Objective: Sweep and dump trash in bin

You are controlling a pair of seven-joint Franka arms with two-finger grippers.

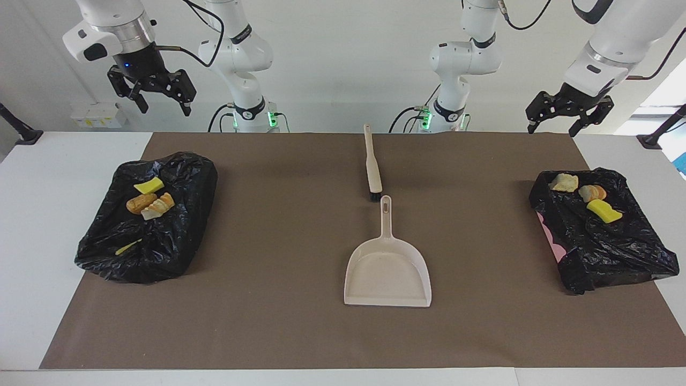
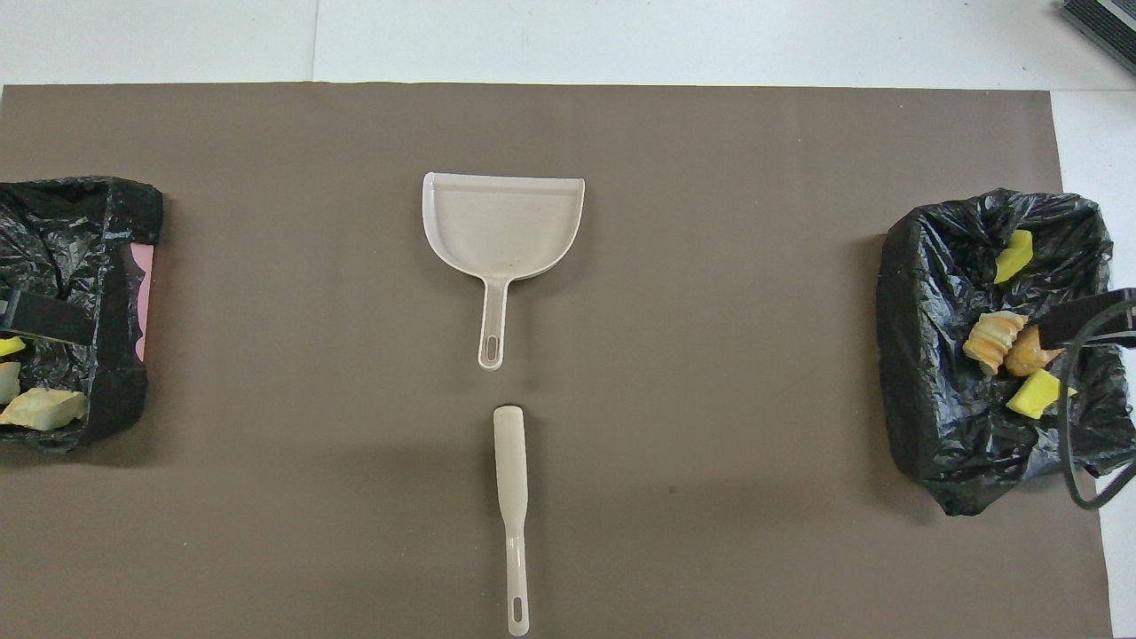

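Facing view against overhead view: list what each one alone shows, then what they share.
Only the facing view shows much of both arms, with the left end effector and right end effector raised and open, each above its own end of the table. Only the overhead view shows the dark grille at the table's corner. Both show the dustpan, the brush nearer the robots, and trash lying in two black-lined bins.

Beige dustpan (image 1: 387,271), black bin bags (image 1: 147,236), yellow sponge bits (image 1: 149,186)
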